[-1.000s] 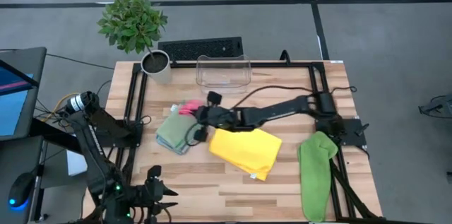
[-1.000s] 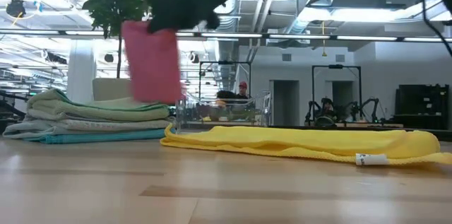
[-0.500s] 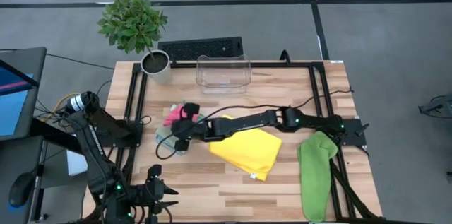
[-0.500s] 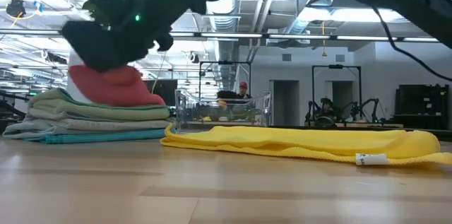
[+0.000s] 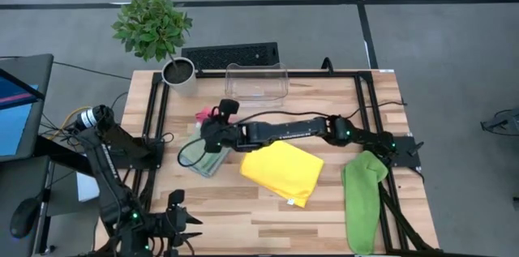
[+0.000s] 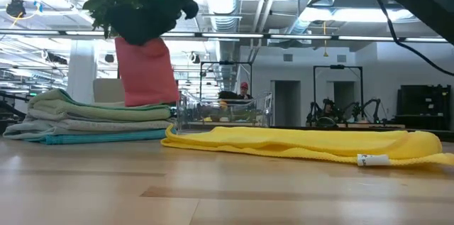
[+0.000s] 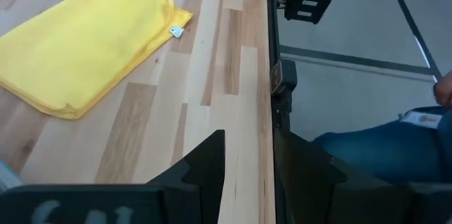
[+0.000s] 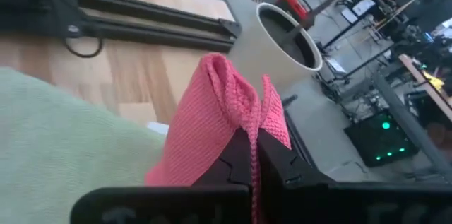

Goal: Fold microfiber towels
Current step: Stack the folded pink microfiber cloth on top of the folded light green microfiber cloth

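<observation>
Right gripper, clenched on pink towel, is holding it above folded stack; left gripper idling.

Even bright overhead light; soft shadows; right wrist view foreground blurred.

Stack of folded towels sits at table's left-centre, w/ one towel held above it by right gripper. Flat towel is laid just right of stack. Bin is placed behind; pot at back-left corner.
</observation>
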